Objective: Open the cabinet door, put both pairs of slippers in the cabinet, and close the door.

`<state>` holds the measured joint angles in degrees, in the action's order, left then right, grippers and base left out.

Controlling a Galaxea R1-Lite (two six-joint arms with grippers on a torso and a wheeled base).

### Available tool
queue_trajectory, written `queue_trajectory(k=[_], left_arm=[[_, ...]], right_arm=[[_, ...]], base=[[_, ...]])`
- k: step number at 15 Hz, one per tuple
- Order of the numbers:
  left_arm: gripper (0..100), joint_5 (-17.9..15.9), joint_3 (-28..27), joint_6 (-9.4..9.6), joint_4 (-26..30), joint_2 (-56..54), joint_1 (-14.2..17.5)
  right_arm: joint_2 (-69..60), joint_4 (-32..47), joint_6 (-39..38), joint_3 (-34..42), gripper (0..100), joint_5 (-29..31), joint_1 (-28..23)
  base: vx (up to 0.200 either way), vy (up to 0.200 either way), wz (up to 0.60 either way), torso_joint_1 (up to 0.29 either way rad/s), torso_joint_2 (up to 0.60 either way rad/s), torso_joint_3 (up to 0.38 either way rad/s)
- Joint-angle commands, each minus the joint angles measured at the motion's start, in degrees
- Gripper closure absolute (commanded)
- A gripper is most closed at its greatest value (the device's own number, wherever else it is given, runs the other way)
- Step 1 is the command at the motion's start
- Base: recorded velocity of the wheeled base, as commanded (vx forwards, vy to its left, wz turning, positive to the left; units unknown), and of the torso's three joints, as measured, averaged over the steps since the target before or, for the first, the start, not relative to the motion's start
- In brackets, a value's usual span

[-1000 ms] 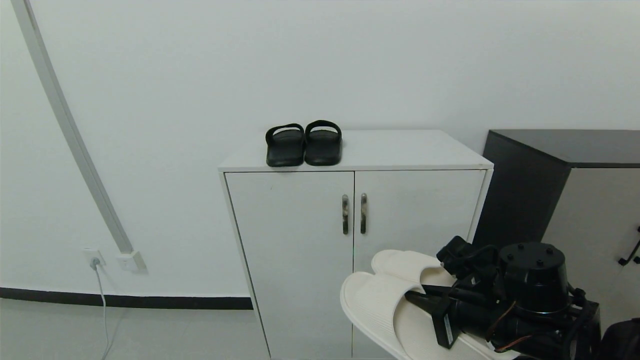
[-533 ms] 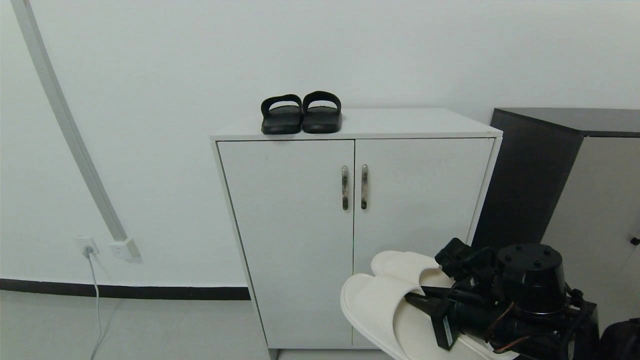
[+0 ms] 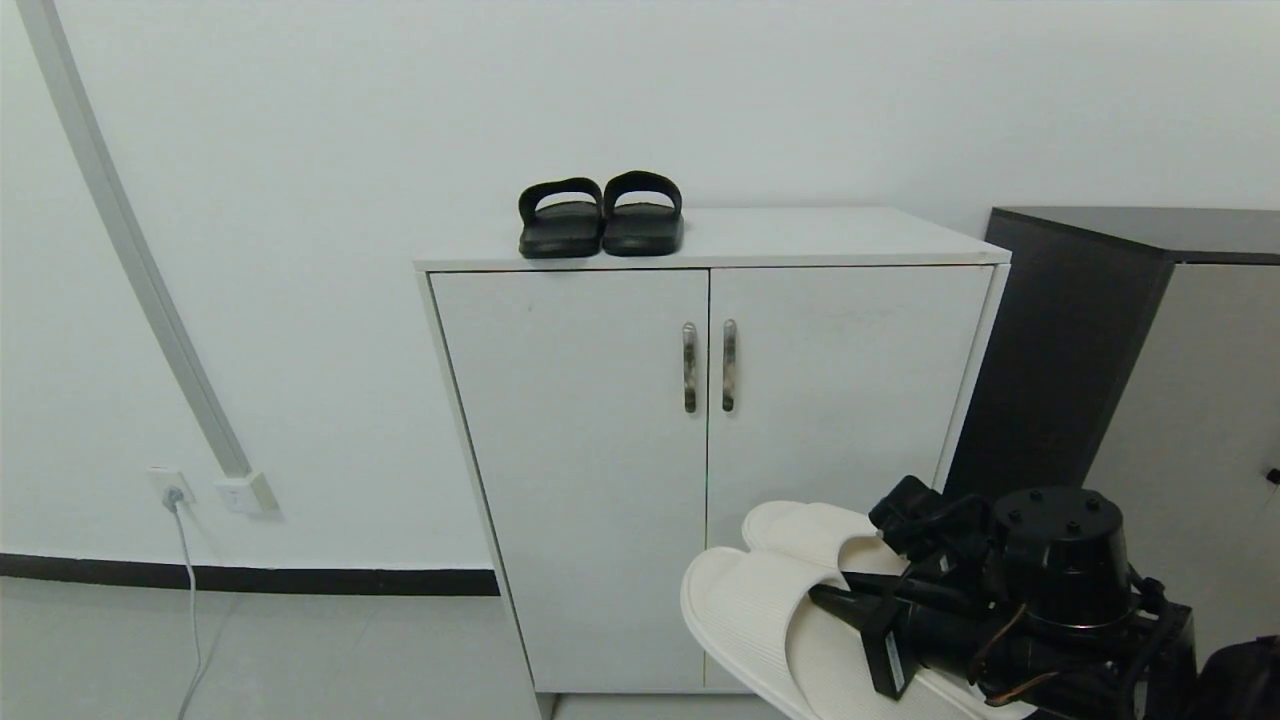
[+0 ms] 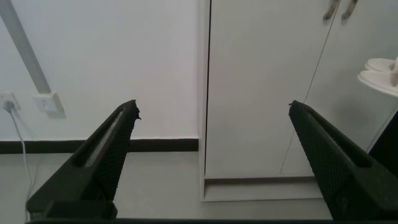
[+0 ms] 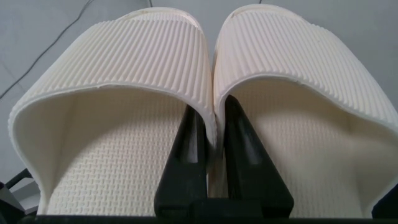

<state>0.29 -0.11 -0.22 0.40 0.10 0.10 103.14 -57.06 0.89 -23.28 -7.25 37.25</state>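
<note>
The right gripper is pinching the ribbed cream foam slippers at the head view's lower right, while the empty, wide-open left gripper is facing the tall white cabinet and its upright silver handles.

Your head camera has sunk, probably with the torso: the cabinet and the black slippers on it now sit higher above the jaws of the right gripper clamping the white slippers, and the cabinet's foot shows
</note>
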Motion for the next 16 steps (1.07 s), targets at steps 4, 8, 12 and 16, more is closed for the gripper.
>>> queue_trajectory(k=[4,8,12,16], left_arm=[[0,-0.03,-0.15,-0.04,0.13,3.33,-0.62],[0,-1.08,-5.52,-0.04,-0.05,9.13,-1.68],[0,-18.66,-18.17,-3.3,-0.93,28.29,-2.29],[0,-27.63,-26.52,-3.12,-6.91,46.75,-4.14]], right_arm=[[-0.05,-0.06,0.08,0.08,100,0.05,0.01],[-0.14,-2.26,0.78,0.87,100,-0.04,0.01],[0.04,-2.35,0.78,0.96,100,-0.04,0.01],[-0.4,-2.44,0.78,1.4,100,-0.04,0.27]], base=[[0.0,0.0,0.0,-0.009,0.03,0.03],[0.0,0.0,0.0,-0.01,0.05,0.046],[0.0,0.0,0.0,0.0,0.0,0.0],[0.0,0.0,0.0,0.0,0.0,0.0]])
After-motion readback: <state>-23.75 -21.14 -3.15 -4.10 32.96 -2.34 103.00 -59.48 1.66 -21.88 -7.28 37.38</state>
